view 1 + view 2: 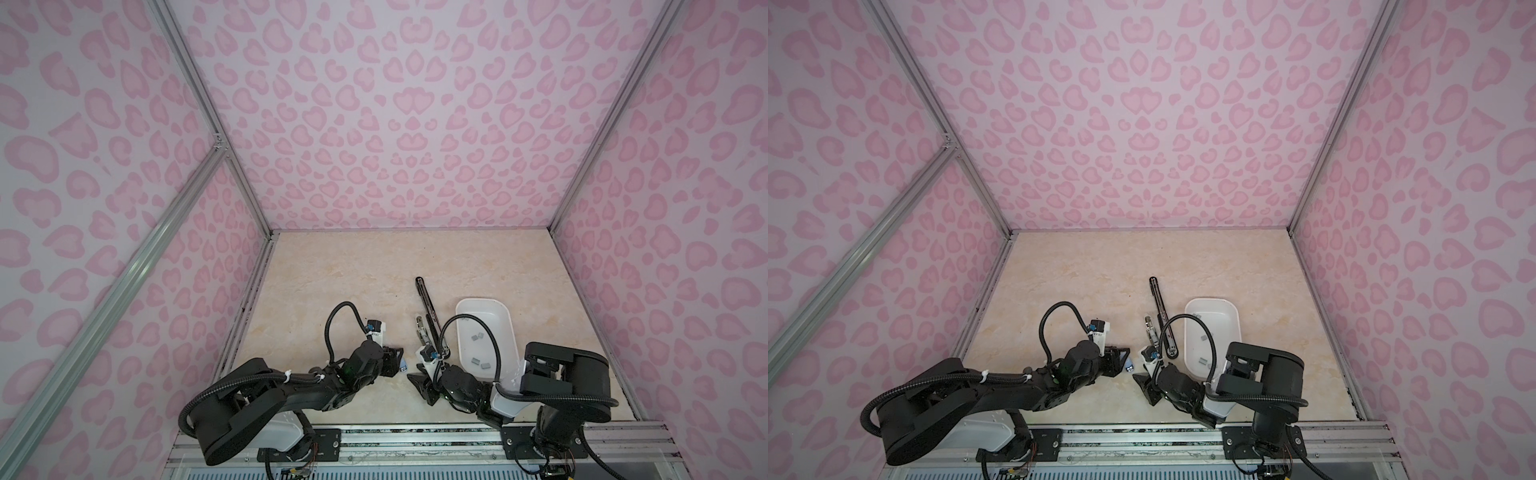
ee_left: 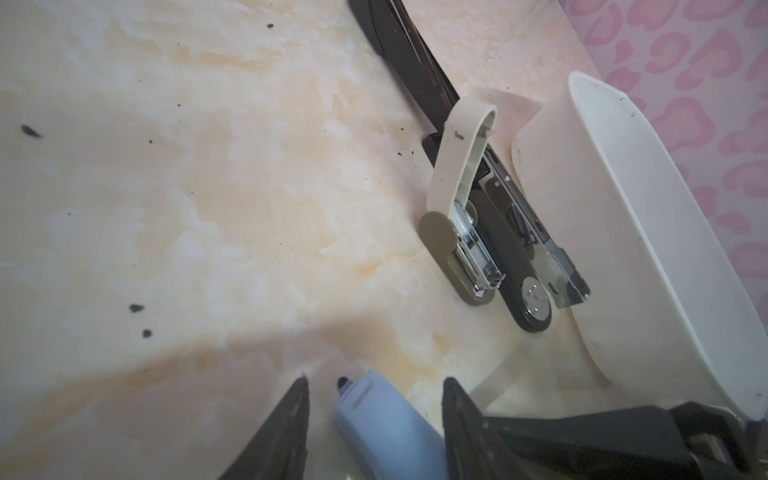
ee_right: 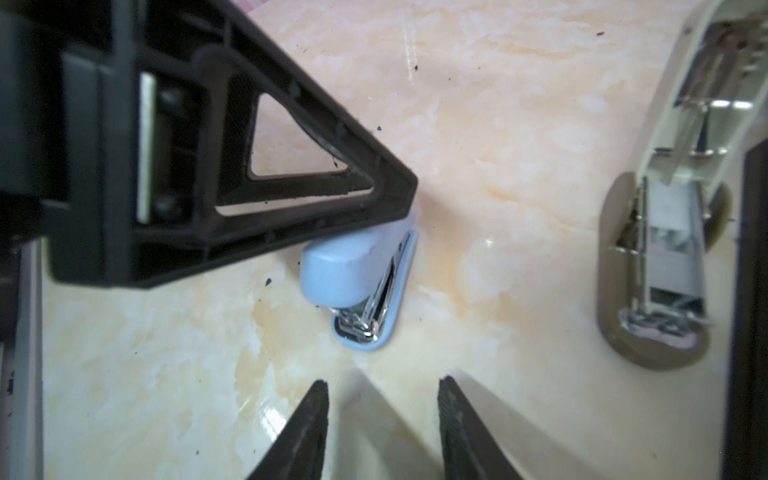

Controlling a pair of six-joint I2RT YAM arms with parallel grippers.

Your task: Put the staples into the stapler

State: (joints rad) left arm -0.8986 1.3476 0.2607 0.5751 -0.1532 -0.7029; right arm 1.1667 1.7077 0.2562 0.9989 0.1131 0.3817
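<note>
Left pincer (image 2: 376, 382) pinches the small pale-blue plastic stapler (image 1: 402, 367), long axis roughly front-back in both top views, nose toward the spread right pincer (image 3: 382, 384).

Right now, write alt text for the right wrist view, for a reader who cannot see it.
A small blue stapler rests on a marbled table, gripped by the black left gripper. The right gripper shows in the foreground, open and empty, aimed at it. A beige stapler, hinged open, sits off to one side.
</note>
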